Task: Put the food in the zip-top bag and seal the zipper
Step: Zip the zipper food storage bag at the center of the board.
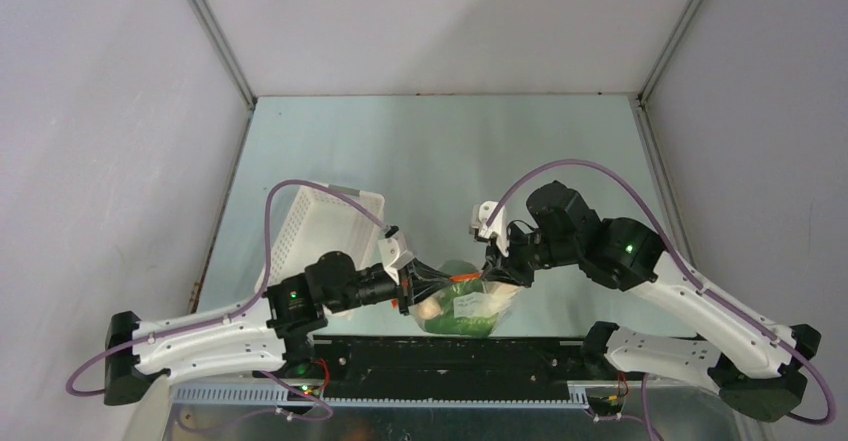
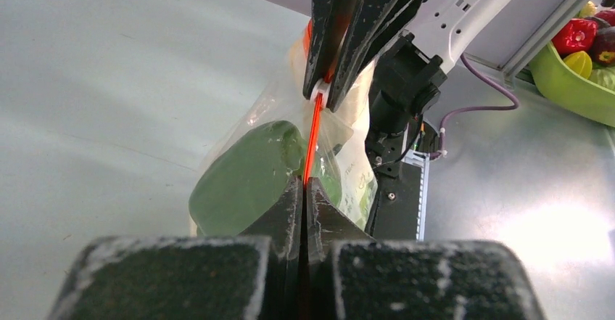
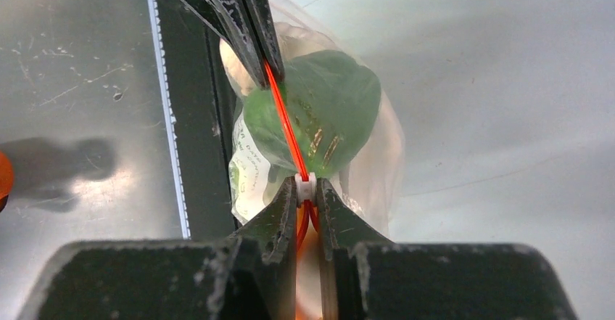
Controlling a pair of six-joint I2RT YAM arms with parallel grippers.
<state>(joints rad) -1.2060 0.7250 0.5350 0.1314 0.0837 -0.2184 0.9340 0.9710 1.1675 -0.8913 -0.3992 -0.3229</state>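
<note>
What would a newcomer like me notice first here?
The left gripper and right gripper pinch opposite ends of a red-orange zipper near the table's front edge. Under it, a clear zip-top bag bulges with a smooth green vegetable and other food. A white basket stands farther back on the left.

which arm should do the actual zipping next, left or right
Right. The right gripper is closed on the white slider, so it can probably draw it along the red-orange strip. The left gripper only pinches that strip, anchoring the bag.
</note>
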